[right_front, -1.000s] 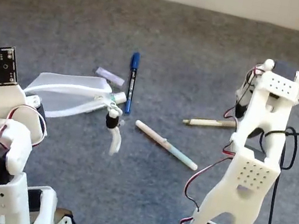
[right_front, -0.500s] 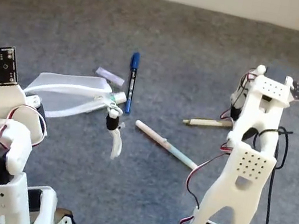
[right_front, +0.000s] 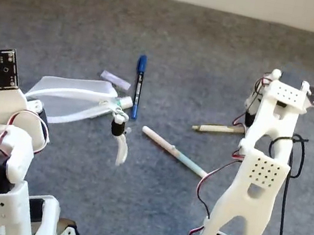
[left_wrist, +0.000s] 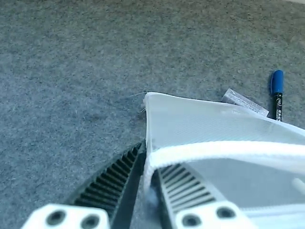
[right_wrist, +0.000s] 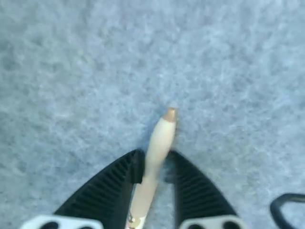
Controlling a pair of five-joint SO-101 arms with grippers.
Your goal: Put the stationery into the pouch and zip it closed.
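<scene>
Looking through right wrist camera, I found right gripper (right_wrist: 155, 160) astride beige pen (right_wrist: 159, 138): fingers apart, one each side, close to barrel; contact I could not confirm. Pen long axis ran along fingers, tip pointing away from wrist, flat on grey carpet (right_front: 187, 50). Left gripper (left_wrist: 150, 162) was clamped on pouch (left_wrist: 205, 129) rim, well apart from this pen. Right arm clearly nearer. Blue marker (right_front: 138, 87) and white pen (right_front: 174, 151) lay between. Pale wall stood behind carpet.

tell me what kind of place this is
Probably a robot test bench, perhaps in a lab or at home: the left arm and right arm stand over a grey felt-like table cover, with a pouch and a blue pen laid out.
</scene>
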